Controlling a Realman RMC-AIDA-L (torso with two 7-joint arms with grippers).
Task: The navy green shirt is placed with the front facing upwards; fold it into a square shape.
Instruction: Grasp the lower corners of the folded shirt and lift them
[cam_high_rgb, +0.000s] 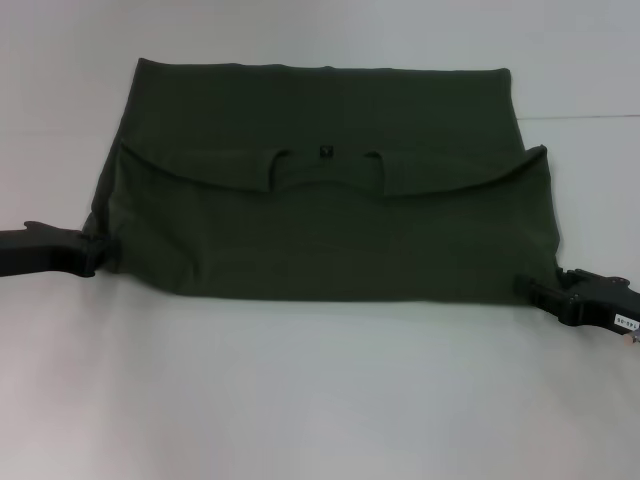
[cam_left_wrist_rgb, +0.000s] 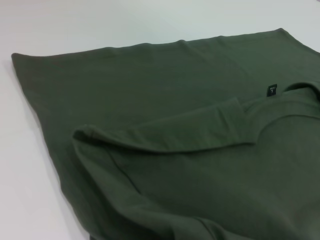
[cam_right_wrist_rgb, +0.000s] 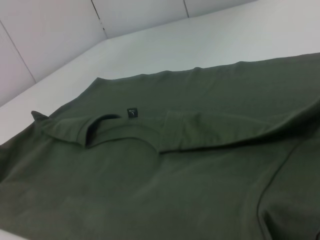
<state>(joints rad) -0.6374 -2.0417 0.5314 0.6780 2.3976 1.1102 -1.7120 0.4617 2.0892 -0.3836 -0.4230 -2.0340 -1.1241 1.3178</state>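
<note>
the black right gripper (cam_high_rgb: 540, 291) is closing on the near right corner of the dark olive-green cotton shirt (cam_high_rgb: 330, 235), and the black left gripper (cam_high_rgb: 92, 248) pinches its left edge. the shirt lies mid-table, folded, plain back up, sleeves tucked in toward the collar. a small black neck label (cam_right_wrist_rgb: 131, 113) bears pale print too small to read. the smooth white table (cam_high_rgb: 320, 400) meets pale panelled walls (cam_right_wrist_rgb: 50, 35).

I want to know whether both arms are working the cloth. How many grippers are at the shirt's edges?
2. The left gripper is at the navy green shirt's left edge, near its front corner; the right gripper is at the front right corner. Neither wrist view shows its own fingers.
</note>
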